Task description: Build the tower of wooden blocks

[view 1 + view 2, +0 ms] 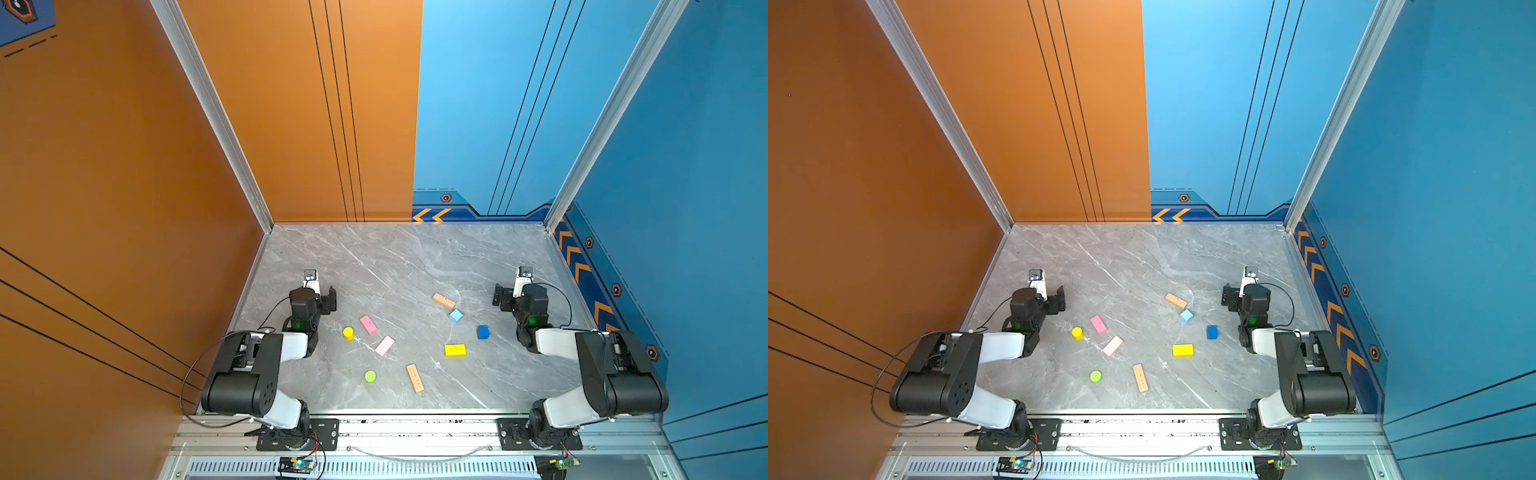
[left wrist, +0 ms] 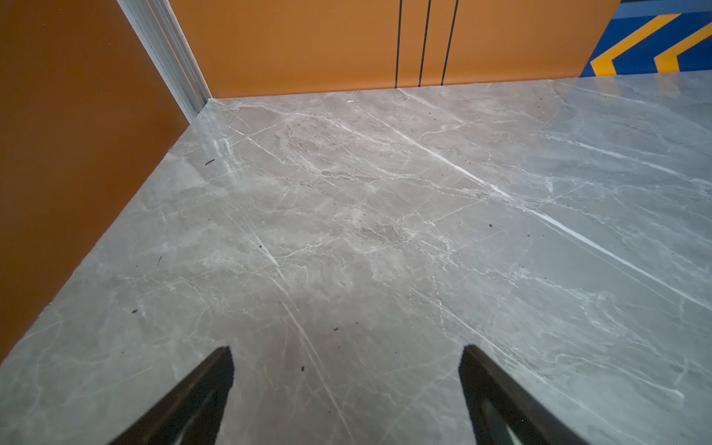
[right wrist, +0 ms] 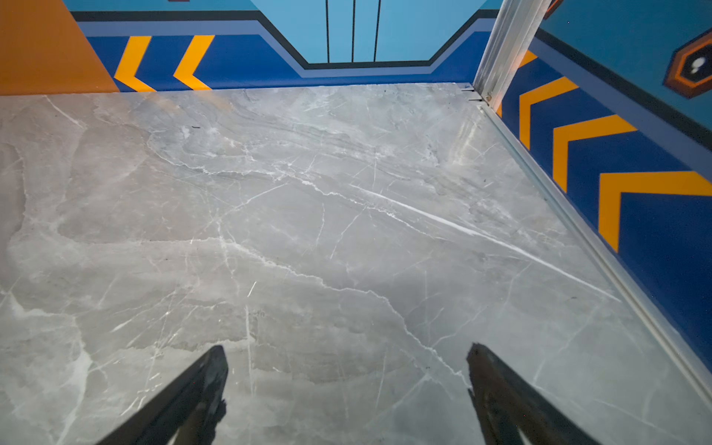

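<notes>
No tower yet: not one block stacked.
All nine wood blocks (image 1: 384, 345) lay loose on the worktop (image 1: 395, 257), lower middle of both top views; left tool (image 2: 346, 348) and right tool (image 3: 346, 346) stood spread and empty either side; whole build left to do.

You've got a grey marble tabletop (image 1: 395, 257), an orange wall (image 1: 291, 124) beside a blue wall (image 1: 478, 104), and yellow chevrons (image 1: 432, 215) low down.

No legible text, brand or number noted. Faint marks on the nearer tan plank (image 1: 414, 377) are too small to read.
</notes>
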